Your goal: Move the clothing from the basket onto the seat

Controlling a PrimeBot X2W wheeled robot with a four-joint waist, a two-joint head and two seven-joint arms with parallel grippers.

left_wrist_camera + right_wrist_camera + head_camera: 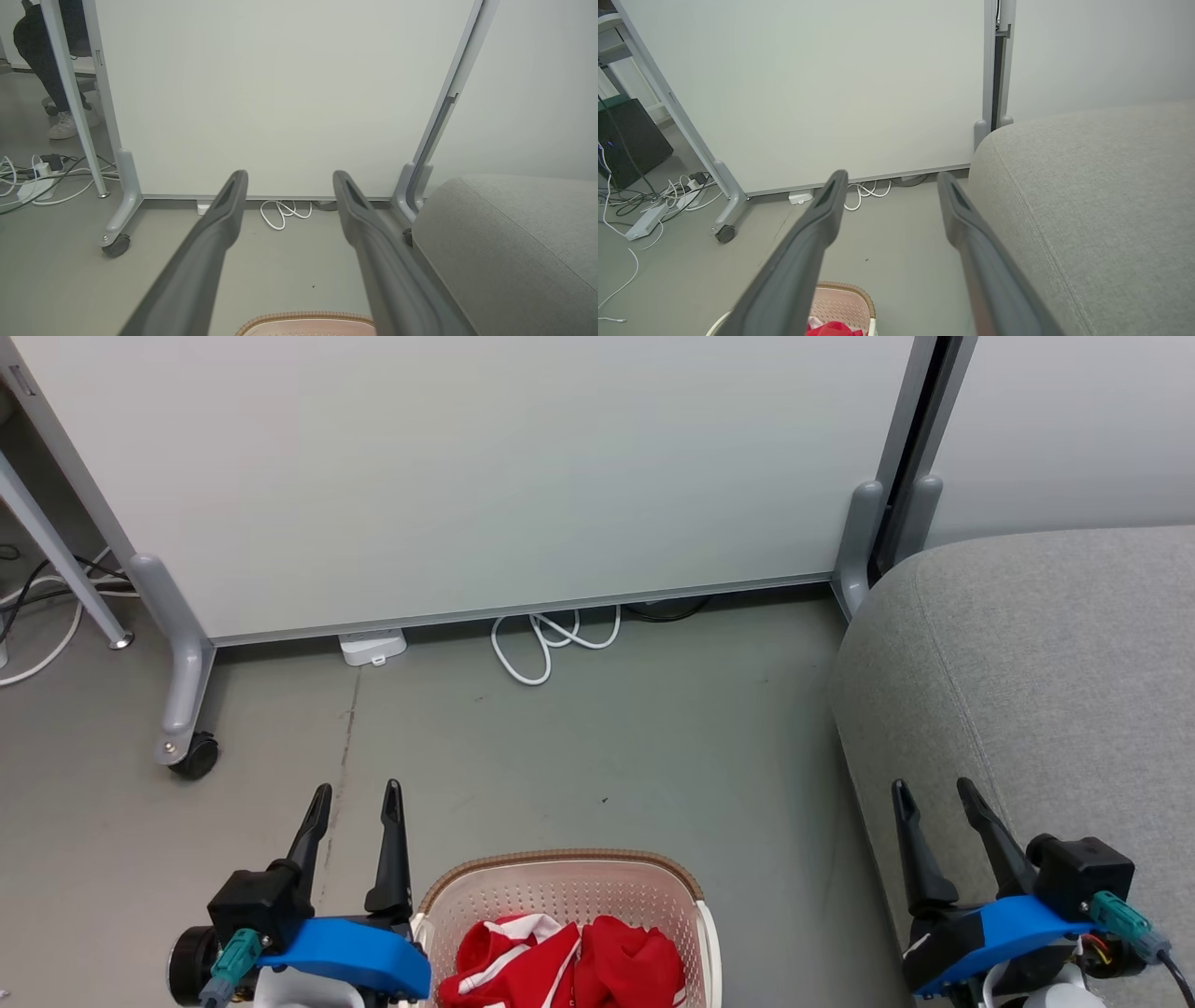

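Basket (560, 896): cream perforated plastic with a brown woven-look rim, standing on the floor (597, 756) just to the right of the left fingers (392, 845) and nearer the robot than their tips; well to the left of the right fingers (915, 854). Contents: the clothing (569, 966), bright red, two pieces heaped side by side and touching, the one nearer the left fingers carrying white stripes, the one nearer the right fingers plain. Seat (1055, 663): large grey upholstered cushion with a rounded corner and a stitched seam, lying under and beyond the right fingers, apart from the basket with a strip of floor between. Left fingers: dark, long, released and spread, grasping nothing, pointing over bare floor. Right fingers: likewise released and spread, grasping nothing, raised over the seat's near edge. Beyond both sets of fingertips: a white partition panel (467, 476) on a grey foot with a black caster (196, 756), and a looped white cable (546, 649) at its base.
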